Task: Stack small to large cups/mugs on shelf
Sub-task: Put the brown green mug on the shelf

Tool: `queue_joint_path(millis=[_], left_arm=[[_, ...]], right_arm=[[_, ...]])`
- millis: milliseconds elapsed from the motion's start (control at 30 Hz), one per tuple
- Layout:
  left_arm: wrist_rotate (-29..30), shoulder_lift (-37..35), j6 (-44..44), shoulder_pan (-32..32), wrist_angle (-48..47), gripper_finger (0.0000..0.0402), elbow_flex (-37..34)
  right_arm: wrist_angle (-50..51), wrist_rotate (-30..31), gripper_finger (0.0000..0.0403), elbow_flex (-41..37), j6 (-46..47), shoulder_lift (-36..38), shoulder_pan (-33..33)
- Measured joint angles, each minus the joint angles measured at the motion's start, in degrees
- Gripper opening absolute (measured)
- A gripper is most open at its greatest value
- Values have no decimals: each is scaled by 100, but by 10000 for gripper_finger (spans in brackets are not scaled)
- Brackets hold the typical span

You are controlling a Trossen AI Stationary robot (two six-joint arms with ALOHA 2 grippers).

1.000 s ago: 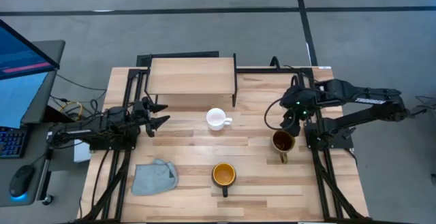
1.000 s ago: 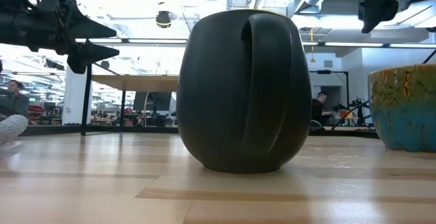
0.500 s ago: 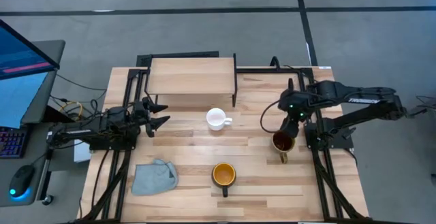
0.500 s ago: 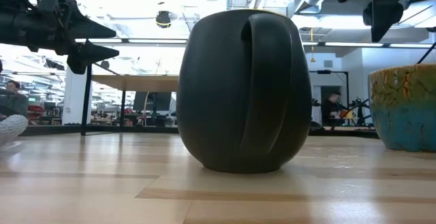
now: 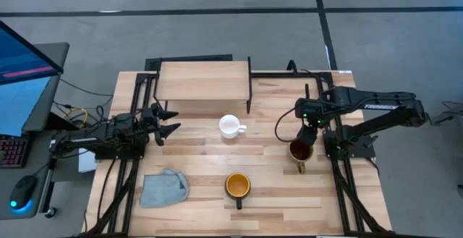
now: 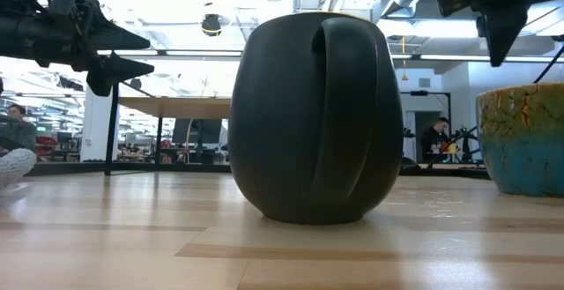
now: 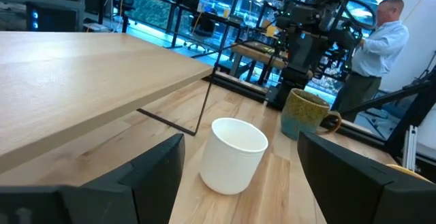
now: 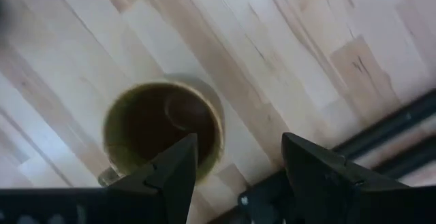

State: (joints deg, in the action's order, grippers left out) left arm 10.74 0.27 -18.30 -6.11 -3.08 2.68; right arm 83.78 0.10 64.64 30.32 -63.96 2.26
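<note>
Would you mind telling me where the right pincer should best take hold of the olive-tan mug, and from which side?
Probably by the rim, from above. The olive-tan mug stands upright with its mouth open, and the right pincer hangs open above it, pointing down. One finger inside the brown bowl and one outside would pinch the wall; best on the side away from the handle, which points toward the table's front edge.

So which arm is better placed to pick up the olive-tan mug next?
The right. Its end effector hangs open just above the olive-tan mug, whose brown inside shows in the right wrist view. The left end effector, also open, waits across the table, nearer the small white mug.
</note>
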Motion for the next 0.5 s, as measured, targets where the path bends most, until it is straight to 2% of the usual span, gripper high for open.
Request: queue_joint_path(millis=[133,400,500], left_arm=[[-49,0,-117,0,-9,277,0],[-291,0,-171,0,-43,277,0],[-293,0,-171,0,-43,277,0]], right_arm=[[126,0,235,-84,162,-9,0],[78,-22,235,-855,161,-4,-4],[110,-65,235,-901,360,3,-37]])
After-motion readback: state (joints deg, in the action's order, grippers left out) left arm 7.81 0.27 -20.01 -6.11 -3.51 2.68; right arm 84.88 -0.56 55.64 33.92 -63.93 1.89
